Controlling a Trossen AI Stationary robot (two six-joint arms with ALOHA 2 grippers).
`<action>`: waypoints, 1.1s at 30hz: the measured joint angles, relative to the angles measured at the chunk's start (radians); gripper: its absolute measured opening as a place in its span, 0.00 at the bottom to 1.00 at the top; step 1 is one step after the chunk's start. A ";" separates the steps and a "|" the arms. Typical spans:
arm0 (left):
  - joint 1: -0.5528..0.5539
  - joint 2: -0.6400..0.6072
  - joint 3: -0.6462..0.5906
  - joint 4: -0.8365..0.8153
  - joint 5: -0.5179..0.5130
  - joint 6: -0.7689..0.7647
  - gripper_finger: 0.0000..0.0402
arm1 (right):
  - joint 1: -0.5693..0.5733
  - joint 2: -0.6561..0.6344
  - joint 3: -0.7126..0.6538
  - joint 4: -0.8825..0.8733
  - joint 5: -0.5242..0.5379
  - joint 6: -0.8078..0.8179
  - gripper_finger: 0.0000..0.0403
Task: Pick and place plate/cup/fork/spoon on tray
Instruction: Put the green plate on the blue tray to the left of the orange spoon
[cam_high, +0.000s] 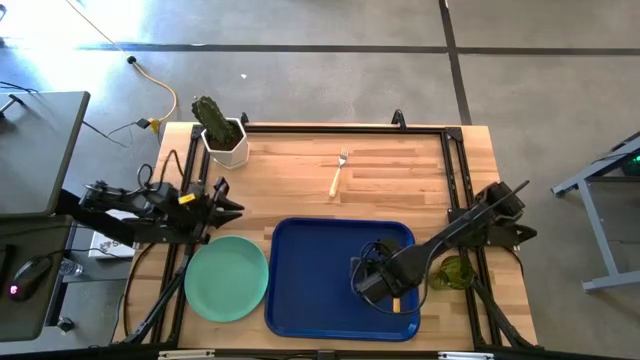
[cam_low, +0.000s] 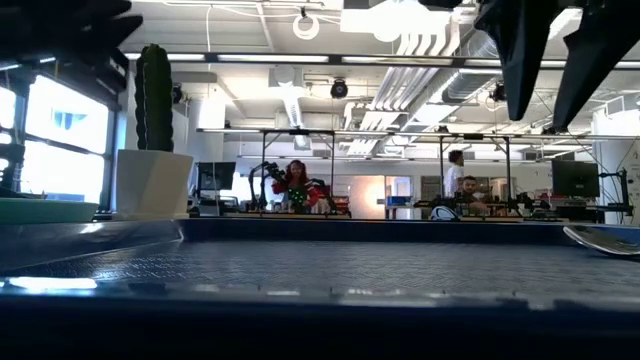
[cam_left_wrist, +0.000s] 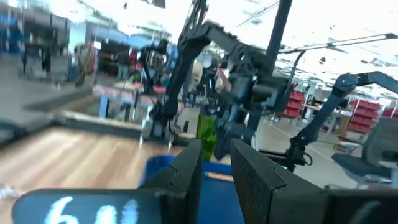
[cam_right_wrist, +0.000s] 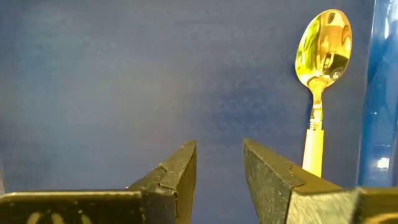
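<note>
I am seeing the right gripper hovering over the right half of the blue tray. In the right wrist view its fingers are standing a narrow gap apart with nothing between them, pointing at the bare tray floor. The spoon is lying on the tray beside those fingers, close to the tray's right rim, bowl facing up and the orange-tan handle running back toward the gripper; it is not touching the fingers. In the high view only a short piece of that handle is showing under the arm.

I am reading the left gripper as moving high over the table's left side, just beyond the mint-green plate, which is sitting on the wood just beside the tray's left edge. Its fingers are also holding a narrow gap and gripping nothing.

The fork is lying on the bare wood beyond the tray's far edge, tines pointing away. The green cup is standing off the tray, near its right edge, partly under the right arm. A potted cactus is occupying the far left corner.
</note>
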 joint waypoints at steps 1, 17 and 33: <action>0.000 0.000 0.011 0.001 0.001 0.026 0.18 | -0.004 0.000 0.000 0.000 0.000 -0.004 0.30; 0.000 0.007 0.156 0.289 0.072 0.305 0.18 | -0.049 0.000 0.000 0.038 0.009 -0.025 0.30; 0.000 0.322 0.522 -0.406 -0.022 0.465 0.18 | -0.051 0.000 0.000 0.053 0.023 -0.025 0.30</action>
